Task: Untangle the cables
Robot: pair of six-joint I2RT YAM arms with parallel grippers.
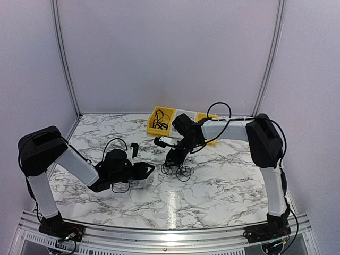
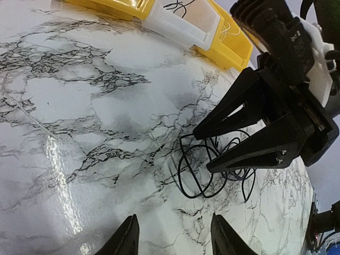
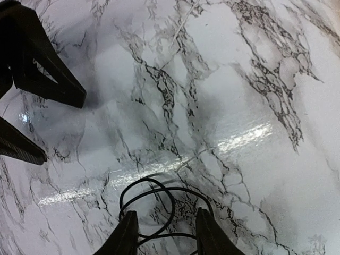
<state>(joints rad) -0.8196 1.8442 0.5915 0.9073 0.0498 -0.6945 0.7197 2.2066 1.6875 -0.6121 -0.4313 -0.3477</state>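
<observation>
Two grippers are meeting over one tangle. The right gripper (image 2: 204, 150) is standing with its jaws spread in a wide V, tips down at the marble table (image 2: 79, 106), and is clamping nothing. The cables (image 2: 212, 175) are lying on the table right at its tips as one loose black tangle, and the right wrist view shows a couple of loops running between its two fingers. I cannot tell how many strands are making up the tangle.

The left gripper (image 2: 172, 239) is also standing open and holding nothing, pointing at the tangle from just short of it. The right gripper's lower finger is covering part of the loops from that side.

Beyond the right gripper, on the side away from the left one, three bins are sitting in a row, touching: a yellow bin (image 2: 114, 6), a white bin (image 2: 183, 24) and a second yellow bin (image 2: 234, 45). The right arm is partly hiding that last one from above. Looped black strands (image 1: 159, 125) are lying inside the first yellow bin.
</observation>
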